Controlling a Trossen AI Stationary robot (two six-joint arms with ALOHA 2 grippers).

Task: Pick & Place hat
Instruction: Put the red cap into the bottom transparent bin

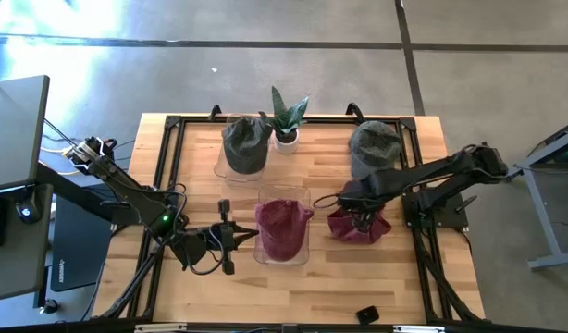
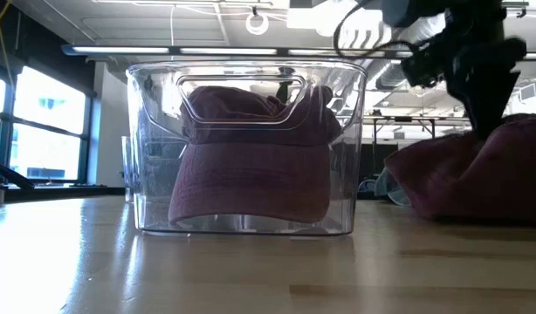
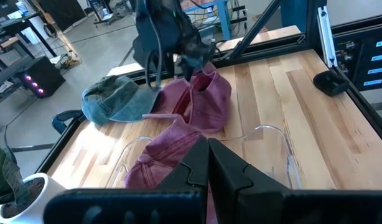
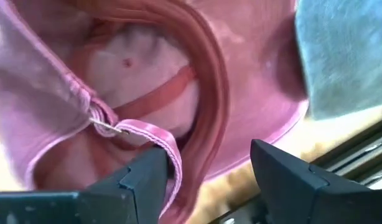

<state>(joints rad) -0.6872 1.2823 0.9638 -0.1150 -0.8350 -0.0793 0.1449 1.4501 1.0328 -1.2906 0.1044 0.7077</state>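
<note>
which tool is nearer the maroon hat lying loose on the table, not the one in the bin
Right. The right tool stands open directly over the loose maroon hat. The left tool is shut on the far side of the clear bin, which holds another maroon hat.

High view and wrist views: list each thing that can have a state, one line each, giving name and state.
Left gripper: shut, empty, beside the front bin.
Right gripper: open, over the loose maroon hat.
Loose maroon hat: crumpled on the table.
Front clear bin: holds a maroon hat.
Back clear bin: holds a dark green hat.
Grey-green hat: lying on the table.
</note>
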